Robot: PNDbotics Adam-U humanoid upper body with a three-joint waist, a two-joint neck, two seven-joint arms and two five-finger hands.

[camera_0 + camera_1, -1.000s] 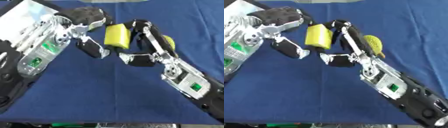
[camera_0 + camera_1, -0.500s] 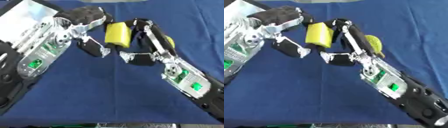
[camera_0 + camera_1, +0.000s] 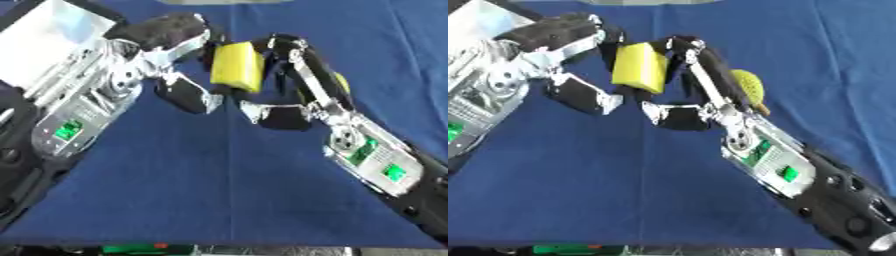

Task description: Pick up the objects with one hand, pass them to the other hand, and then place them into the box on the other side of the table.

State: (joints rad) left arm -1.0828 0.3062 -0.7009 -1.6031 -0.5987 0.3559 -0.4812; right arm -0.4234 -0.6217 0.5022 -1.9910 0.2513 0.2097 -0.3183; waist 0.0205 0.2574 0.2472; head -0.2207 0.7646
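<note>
A yellow block (image 3: 234,67) hangs above the blue table (image 3: 219,190), upright between my two hands. My right hand (image 3: 293,100) comes in from the lower right; its fingers curl over the block's top and right side, and its thumb sits just beneath it. My left hand (image 3: 166,60) reaches in from the upper left. Its fingers are stretched out against the block's upper left corner, and its thumb (image 3: 188,95) is spread below, so the hand is open. A yellow-green, rough-skinned round object (image 3: 748,87) lies on the cloth behind my right hand, partly hidden.
Blue cloth covers the whole table; its front edge (image 3: 219,246) runs along the bottom. No box shows in either view. My two forearms fill the left and right sides.
The block and both hands have barely moved. My left hand's fingers stay at the block's corner and the right hand's hold is unchanged.
</note>
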